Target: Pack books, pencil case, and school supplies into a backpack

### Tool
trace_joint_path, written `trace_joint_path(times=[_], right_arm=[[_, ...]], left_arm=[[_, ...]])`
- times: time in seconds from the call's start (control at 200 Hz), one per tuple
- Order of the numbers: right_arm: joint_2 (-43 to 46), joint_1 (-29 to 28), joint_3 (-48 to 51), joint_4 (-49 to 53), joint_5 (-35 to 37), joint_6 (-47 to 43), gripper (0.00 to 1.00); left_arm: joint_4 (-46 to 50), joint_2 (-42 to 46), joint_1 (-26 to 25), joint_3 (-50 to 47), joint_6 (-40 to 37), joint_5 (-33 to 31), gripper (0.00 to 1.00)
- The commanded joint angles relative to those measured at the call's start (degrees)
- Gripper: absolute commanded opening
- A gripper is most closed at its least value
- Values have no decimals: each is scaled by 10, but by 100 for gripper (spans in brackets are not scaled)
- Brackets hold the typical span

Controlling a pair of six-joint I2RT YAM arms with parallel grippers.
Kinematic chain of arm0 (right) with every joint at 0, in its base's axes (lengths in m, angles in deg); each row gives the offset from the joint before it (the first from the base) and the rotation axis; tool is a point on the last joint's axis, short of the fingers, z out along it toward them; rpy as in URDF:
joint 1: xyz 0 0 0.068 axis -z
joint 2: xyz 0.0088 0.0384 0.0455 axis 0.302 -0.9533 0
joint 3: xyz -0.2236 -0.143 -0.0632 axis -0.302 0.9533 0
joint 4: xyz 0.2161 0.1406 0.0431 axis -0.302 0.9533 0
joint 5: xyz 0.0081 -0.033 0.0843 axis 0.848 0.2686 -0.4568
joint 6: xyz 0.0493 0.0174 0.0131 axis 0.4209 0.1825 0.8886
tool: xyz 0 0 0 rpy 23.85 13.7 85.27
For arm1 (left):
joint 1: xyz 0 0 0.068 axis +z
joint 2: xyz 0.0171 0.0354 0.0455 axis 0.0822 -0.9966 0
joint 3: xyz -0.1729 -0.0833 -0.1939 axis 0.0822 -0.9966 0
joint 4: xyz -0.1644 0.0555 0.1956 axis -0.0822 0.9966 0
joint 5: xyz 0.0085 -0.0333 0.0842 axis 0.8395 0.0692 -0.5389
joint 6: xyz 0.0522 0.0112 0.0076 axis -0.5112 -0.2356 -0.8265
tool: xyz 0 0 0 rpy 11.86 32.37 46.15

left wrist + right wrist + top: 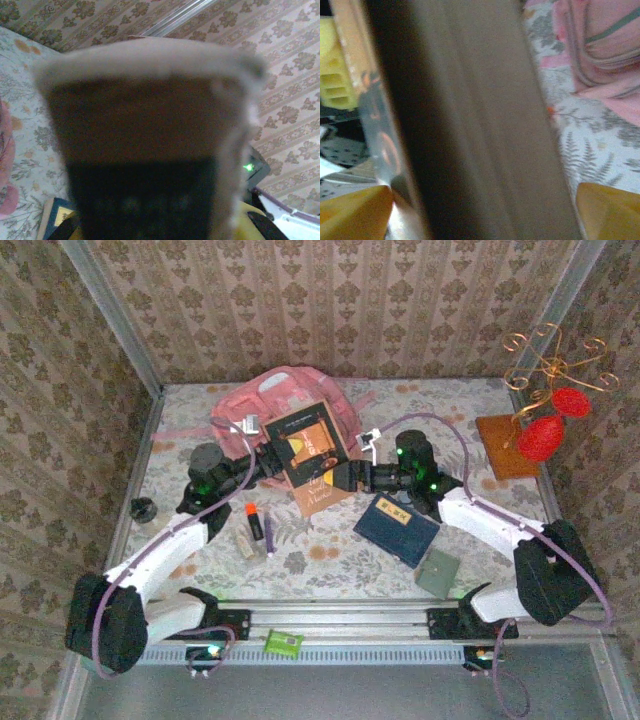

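Left gripper [271, 463] pinches the dark book [312, 452] mid-tabletop; right gripper [348, 477] spread around its right edge; wrist views blur it

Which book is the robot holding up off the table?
The dark brown-black book with the orange-framed cover picture, gripped by the left gripper before the pink fabric backpack. The navy blue book just lies flat on the table.

Blurred at both wrist lenses: dark book [145, 150]. Partly hidden behind it: backpack [240, 405]. Cropped by frame edge: navy book [52, 217].
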Motion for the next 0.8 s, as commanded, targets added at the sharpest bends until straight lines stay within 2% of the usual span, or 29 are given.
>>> trace_joint_path(times=[0.0, 0.085, 0.11, 0.235, 0.275, 0.31, 0.365, 0.41, 0.485, 0.545, 0.62, 0.79], right_arm=[[8, -4, 10, -134, -36, 55, 75], [26, 14, 26, -155, -25, 81, 56], [33, 19, 30, -152, -21, 82, 51], [59, 37, 35, -105, 12, 74, 26], [64, 43, 34, -86, 26, 71, 11], [67, 49, 34, -73, 39, 72, 0], [73, 61, 37, -64, 50, 75, 0], [78, 77, 35, -39, 57, 73, 0], [91, 120, 30, 26, 68, 56, 0], [105, 162, 26, 72, 73, 42, 0], [118, 204, 20, 113, 72, 26, 0], [127, 234, -6, 197, 83, -23, 0]], left_arm=[[-82, -14, 1, 10, 48, -10, 0], [-51, -21, 3, 11, 35, -18, 0], [-40, -22, 4, 12, 28, -38, 0], [2, -34, 5, 16, -1, -62, 0], [29, -41, 6, 25, -18, -64, 1], [53, -47, 5, 35, -35, -64, 9], [93, -57, 4, 51, -70, -65, 27], [133, -62, 5, 61, -108, -74, 47], [252, -69, 4, 94, -205, -129, 61], [350, -93, -2, 135, -301, -185, 68], [448, -150, -7, 193, -400, -253, 69], [540, -280, -66, 303, -545, -300, 70]])
